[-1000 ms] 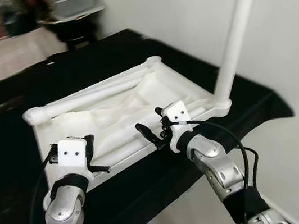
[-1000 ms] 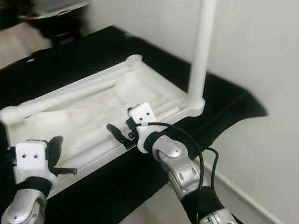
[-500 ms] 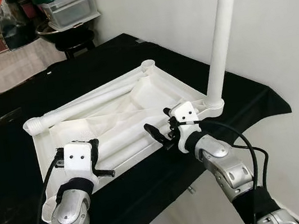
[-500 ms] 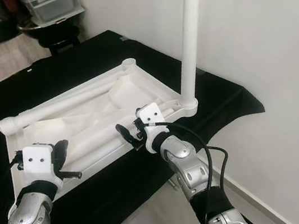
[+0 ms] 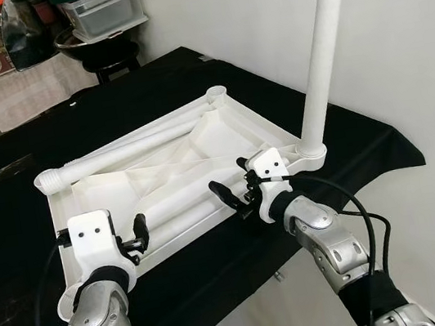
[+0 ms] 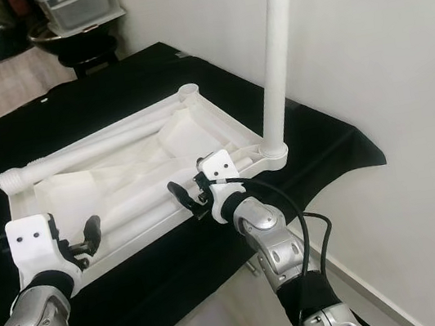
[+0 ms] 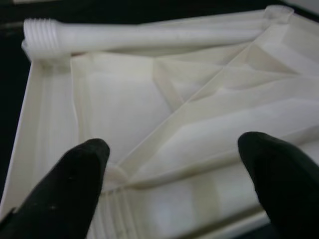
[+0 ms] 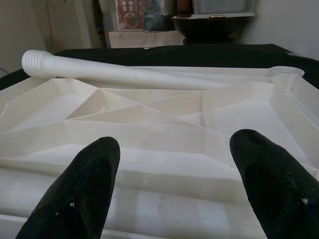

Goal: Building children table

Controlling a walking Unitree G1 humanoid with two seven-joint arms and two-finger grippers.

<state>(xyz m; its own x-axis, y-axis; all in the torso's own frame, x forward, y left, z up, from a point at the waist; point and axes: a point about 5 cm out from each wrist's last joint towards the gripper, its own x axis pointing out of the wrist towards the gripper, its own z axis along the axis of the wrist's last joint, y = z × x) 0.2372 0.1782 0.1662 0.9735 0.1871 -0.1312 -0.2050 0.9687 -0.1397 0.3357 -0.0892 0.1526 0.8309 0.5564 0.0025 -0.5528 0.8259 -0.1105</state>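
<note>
The white children's table top (image 5: 106, 189) lies upside down on a black-covered surface, its ribbed underside up. One white leg (image 5: 323, 55) stands upright, screwed into the near right corner socket. A loose leg (image 5: 128, 148) with a threaded end (image 7: 42, 37) lies along the far rim, and more legs (image 5: 179, 206) lie inside by the near rim. My left gripper (image 5: 134, 236) hovers open over the near left edge, its fingers (image 7: 79, 172) apart above the ribs. At the near rim, close to the upright leg, my right gripper (image 5: 231, 195) is open with fingers (image 8: 84, 184) spread.
The black cloth (image 5: 11, 220) drops off just in front of me and to the right. A white wall (image 5: 412, 33) stands close on the right. At the back are a black stool (image 5: 105, 56), a storage box (image 5: 98, 8) and other clutter.
My left gripper has drawn back and lower toward the near left edge of the table top. The right gripper has shifted a short way. The view has steadied.
</note>
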